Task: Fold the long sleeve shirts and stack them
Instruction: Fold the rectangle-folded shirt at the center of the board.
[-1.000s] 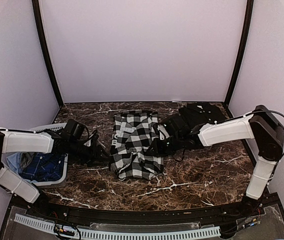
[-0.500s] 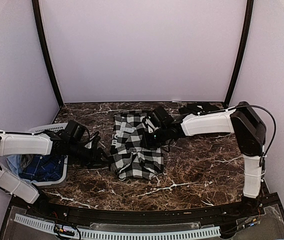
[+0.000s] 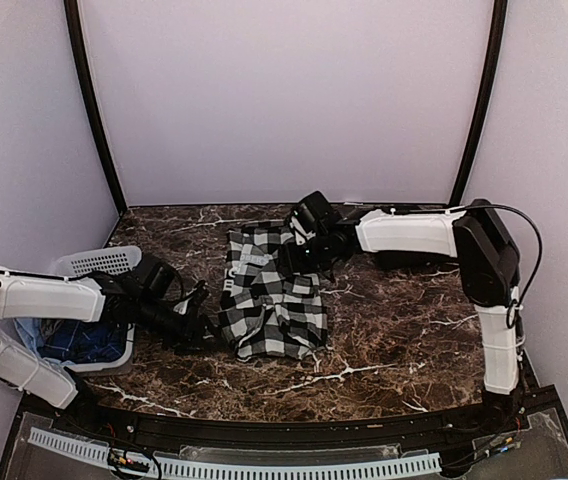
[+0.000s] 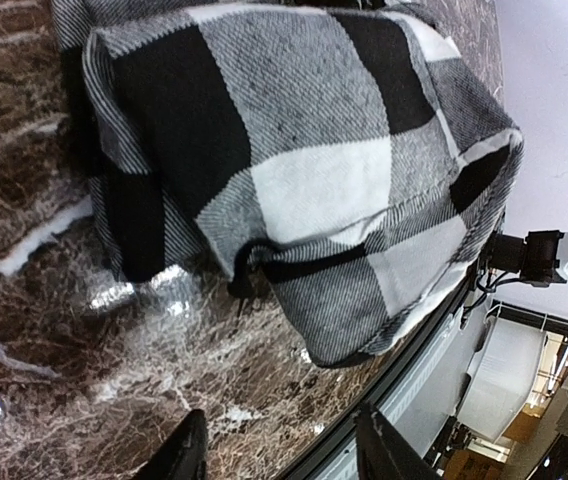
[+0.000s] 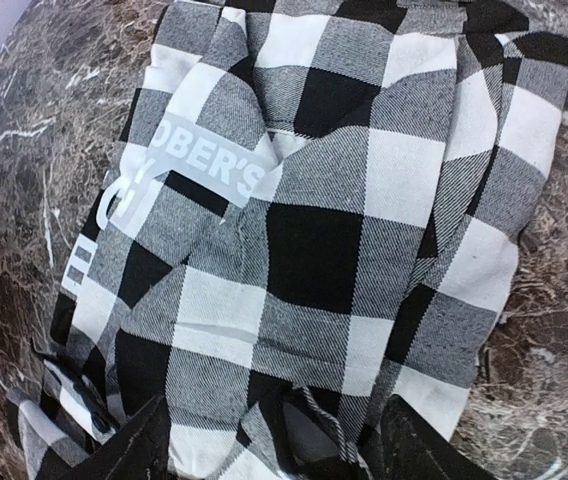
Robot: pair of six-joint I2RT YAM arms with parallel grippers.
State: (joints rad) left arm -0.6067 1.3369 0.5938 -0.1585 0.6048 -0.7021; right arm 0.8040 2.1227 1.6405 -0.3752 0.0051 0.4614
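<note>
Folded checked shirt (image 3: 269, 295) rests on the table (image 3: 414, 330).
Left gripper (image 4: 282, 455) and right gripper (image 5: 279, 445) are spread apart, pinching nothing, so it lies flat.

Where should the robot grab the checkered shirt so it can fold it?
Probably the checked shirt's near-left corner, coming in low from the left. The left gripper faces that corner with its fingers open. The folded layers there look thick and rounded where they meet the table, so one finger could likely slip under the edge and pinch all the layers together.
</note>
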